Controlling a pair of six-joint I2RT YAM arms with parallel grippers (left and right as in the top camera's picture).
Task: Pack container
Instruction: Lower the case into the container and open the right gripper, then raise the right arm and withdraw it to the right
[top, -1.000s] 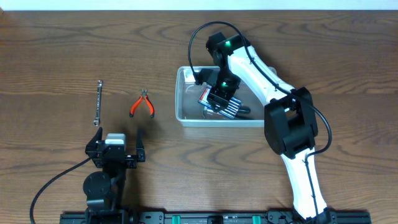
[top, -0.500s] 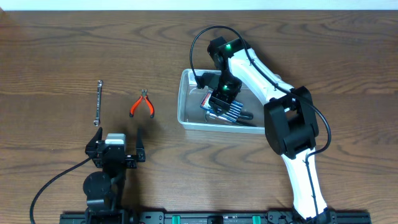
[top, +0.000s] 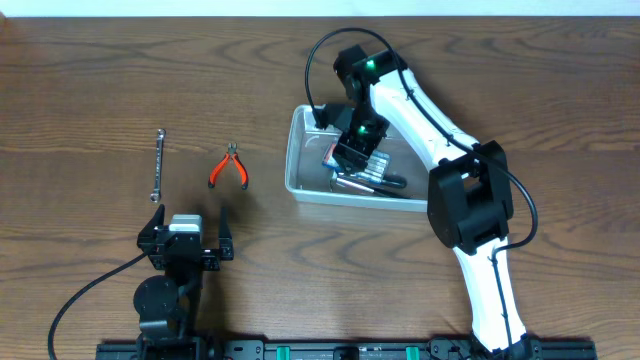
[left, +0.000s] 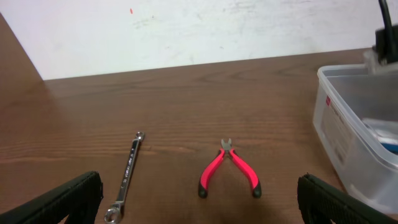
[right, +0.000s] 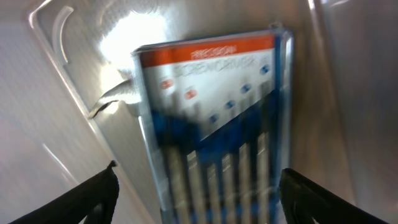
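Right wrist view: right gripper (right: 199, 173), jaws apart over the screwdriver set (right: 214, 106) in the container (right: 62, 118), apparently releasing; next, fetch the pliers (top: 231, 164).

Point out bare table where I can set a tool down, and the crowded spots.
Free: wood between the pliers and the container; the far strip beyond the wrench; the table's left end. Crowded: inside the container, where the right gripper hangs over a screwdriver set.
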